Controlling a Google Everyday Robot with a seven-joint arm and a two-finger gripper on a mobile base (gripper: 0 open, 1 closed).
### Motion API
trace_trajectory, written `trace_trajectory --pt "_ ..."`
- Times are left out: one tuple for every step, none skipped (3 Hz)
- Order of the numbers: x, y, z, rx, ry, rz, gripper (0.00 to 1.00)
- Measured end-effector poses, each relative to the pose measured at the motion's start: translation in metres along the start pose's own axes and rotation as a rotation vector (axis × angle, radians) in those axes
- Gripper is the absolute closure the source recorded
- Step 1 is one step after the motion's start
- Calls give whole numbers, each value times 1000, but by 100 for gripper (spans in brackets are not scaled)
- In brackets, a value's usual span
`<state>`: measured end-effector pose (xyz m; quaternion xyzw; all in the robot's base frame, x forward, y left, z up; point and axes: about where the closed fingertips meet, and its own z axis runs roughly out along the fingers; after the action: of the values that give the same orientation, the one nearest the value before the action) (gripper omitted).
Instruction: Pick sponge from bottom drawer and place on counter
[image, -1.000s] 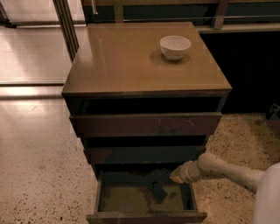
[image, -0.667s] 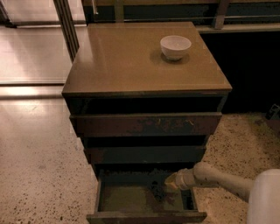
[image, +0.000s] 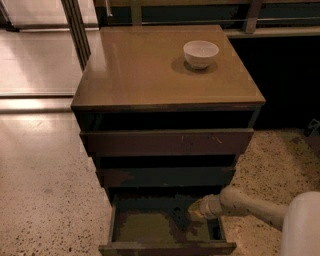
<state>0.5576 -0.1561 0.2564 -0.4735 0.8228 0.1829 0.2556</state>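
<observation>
The bottom drawer (image: 145, 231) is pulled open and shows its olive-tan floor. My gripper (image: 187, 215) reaches down into it from the right, on a pale arm (image: 250, 205), over the drawer's middle-right part. A small dark shape (image: 177, 222) lies on the drawer floor right at the gripper's tip. It looks like the sponge, and I cannot tell whether it is held. The counter (image: 145, 70) is the tan top of the cabinet.
A white bowl (image: 200, 53) stands at the back right of the counter. The two upper drawers (image: 165, 142) are slightly open above the arm. Speckled floor (image: 45, 190) lies to the left and right. A dark wall and rails stand behind the cabinet.
The gripper has moved down, deeper into the bottom drawer, over the dark shape at its middle-right.
</observation>
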Motion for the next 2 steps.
trace_trajectory --pt "7 9 16 -5 16 -17 65" --pt "17 18 40 -30 25 -19 41"
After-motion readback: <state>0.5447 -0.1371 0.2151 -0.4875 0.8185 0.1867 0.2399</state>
